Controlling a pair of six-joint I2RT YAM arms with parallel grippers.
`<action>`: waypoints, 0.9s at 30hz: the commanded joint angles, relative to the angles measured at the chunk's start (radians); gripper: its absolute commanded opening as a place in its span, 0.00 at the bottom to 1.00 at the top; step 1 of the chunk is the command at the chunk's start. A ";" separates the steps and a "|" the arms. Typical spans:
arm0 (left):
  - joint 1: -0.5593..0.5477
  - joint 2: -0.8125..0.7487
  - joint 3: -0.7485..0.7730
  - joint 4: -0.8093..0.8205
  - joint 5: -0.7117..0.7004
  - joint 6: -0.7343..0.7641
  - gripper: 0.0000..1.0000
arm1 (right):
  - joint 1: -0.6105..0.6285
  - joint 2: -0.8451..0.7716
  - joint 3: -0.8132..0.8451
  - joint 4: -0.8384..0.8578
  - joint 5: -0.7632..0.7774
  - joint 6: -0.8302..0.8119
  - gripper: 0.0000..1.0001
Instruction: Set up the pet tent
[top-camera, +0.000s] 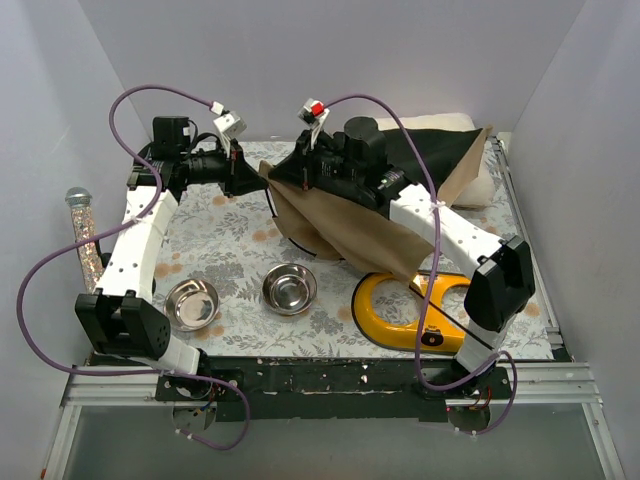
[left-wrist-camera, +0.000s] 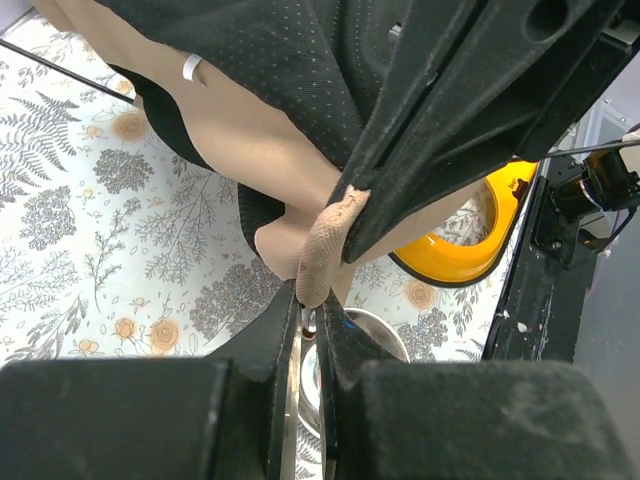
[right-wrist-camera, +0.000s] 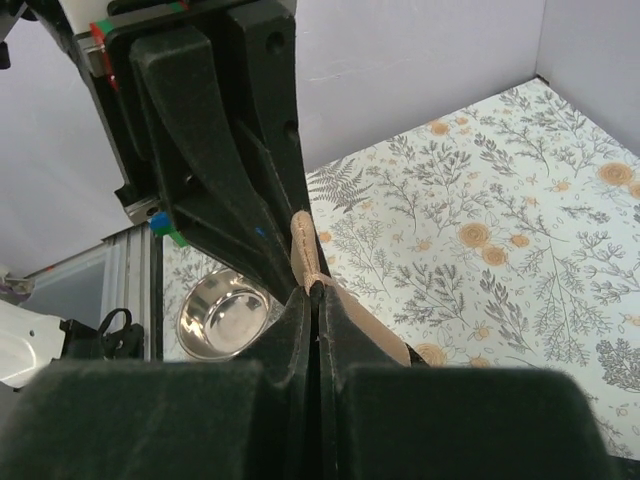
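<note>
The table (top-camera: 230, 250) is viewed whole from above and behind, with the arm bases (top-camera: 125, 322) placed at the bottom edge. The left wrist view is taken very close along the left gripper (left-wrist-camera: 312, 318), faced down at the table and the yellow stand (left-wrist-camera: 465, 255). The right wrist view is taken equally close along the right gripper (right-wrist-camera: 316, 290), faced across the table toward the wall (right-wrist-camera: 420, 60). A tan tab of the pet tent (left-wrist-camera: 325, 245) is shared by both wrist views.

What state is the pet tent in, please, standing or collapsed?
Collapsed: the pet tent hangs as limp, folded fabric with no pyramid shape, pinched at an edge by the left gripper and right gripper.
</note>
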 joint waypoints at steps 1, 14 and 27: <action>-0.008 -0.038 0.058 0.078 -0.009 -0.034 0.00 | 0.025 -0.090 -0.021 0.035 -0.102 -0.018 0.01; 0.122 -0.310 -0.234 0.829 -0.102 -0.628 0.86 | -0.055 -0.047 0.274 0.166 0.013 0.004 0.01; 0.194 -0.400 -0.291 0.668 0.083 -0.556 0.98 | -0.075 -0.006 0.410 0.386 0.086 0.130 0.01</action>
